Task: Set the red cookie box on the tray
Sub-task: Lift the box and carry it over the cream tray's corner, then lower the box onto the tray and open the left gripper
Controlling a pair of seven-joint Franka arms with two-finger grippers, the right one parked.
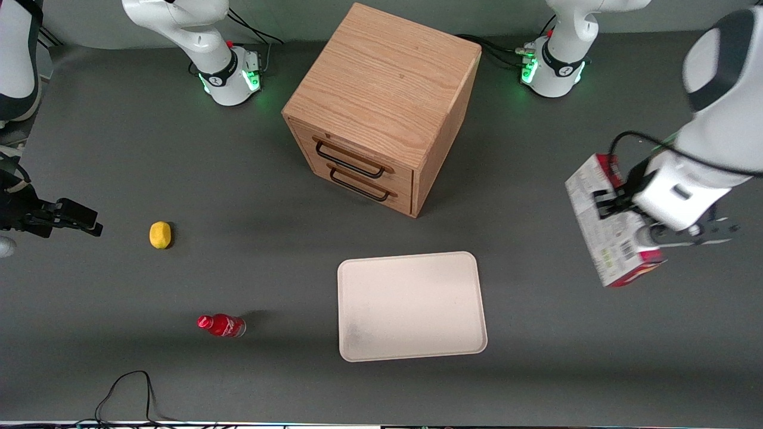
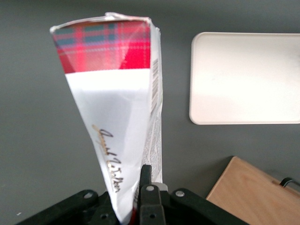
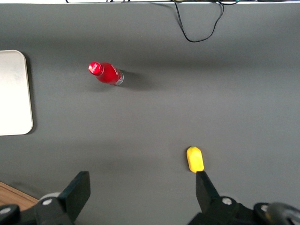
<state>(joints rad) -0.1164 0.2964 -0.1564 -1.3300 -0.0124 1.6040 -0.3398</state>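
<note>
The left arm's gripper is clamping the red cookie box and holding it in the air above the grey table, toward the working arm's end; its fingers are pressing closed on the carton's broad faces. The cream-white tray is lying flat on the table, well apart from the box and nearer to the front camera than the wooden drawer cabinet.
</note>
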